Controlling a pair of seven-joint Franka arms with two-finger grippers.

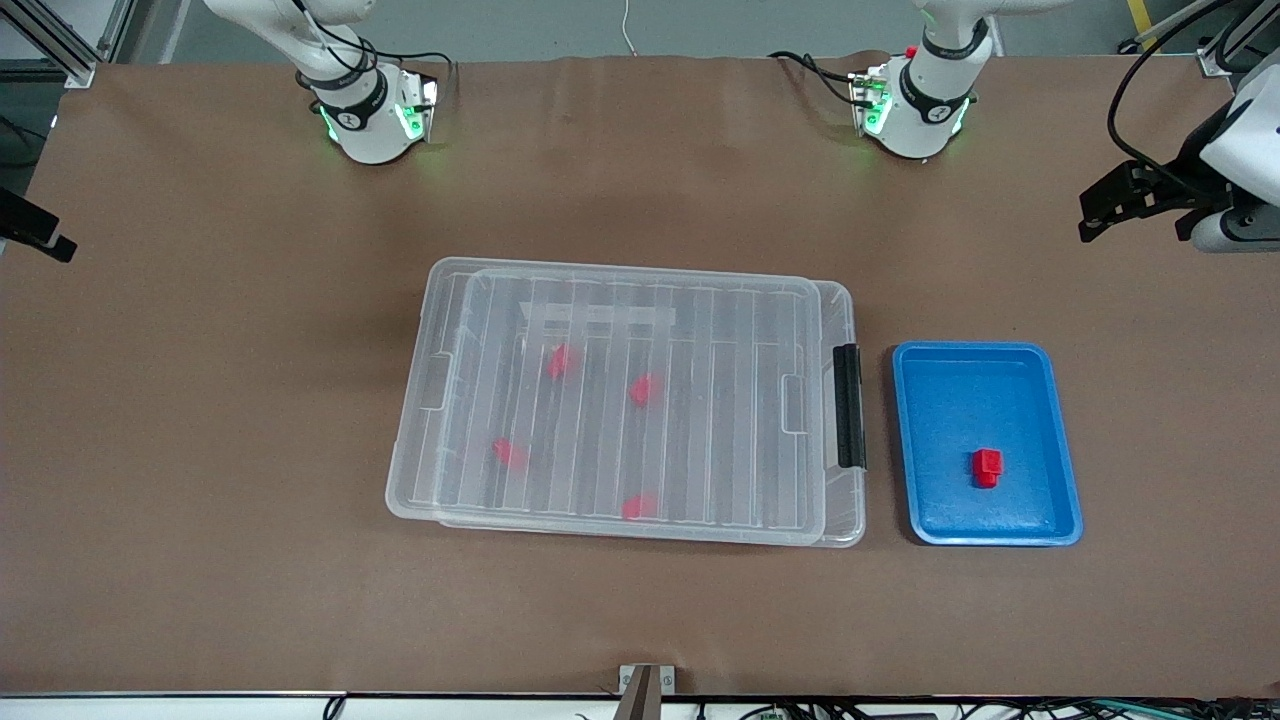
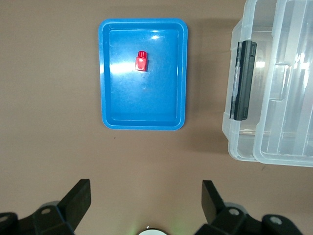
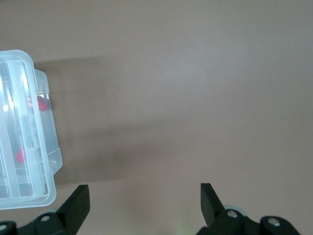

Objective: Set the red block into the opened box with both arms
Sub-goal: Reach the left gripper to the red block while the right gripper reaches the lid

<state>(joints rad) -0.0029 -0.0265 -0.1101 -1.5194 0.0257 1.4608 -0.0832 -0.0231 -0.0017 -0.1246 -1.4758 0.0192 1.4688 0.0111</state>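
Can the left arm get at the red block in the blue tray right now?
Probably yes. The red block lies alone in the open blue tray, nothing covering or crowding it. The left gripper hangs open over bare table toward the left arm's end, with only open table between it and the tray.

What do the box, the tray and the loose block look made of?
Box: seemingly clear hard plastic; red pieces show blurred through its ribbed, translucent lid. Its end clip looks like matte black plastic. Tray: opaque blue plastic, probably glossy, given the light glare on its floor. Block: bright red moulded plastic, likely rigid.
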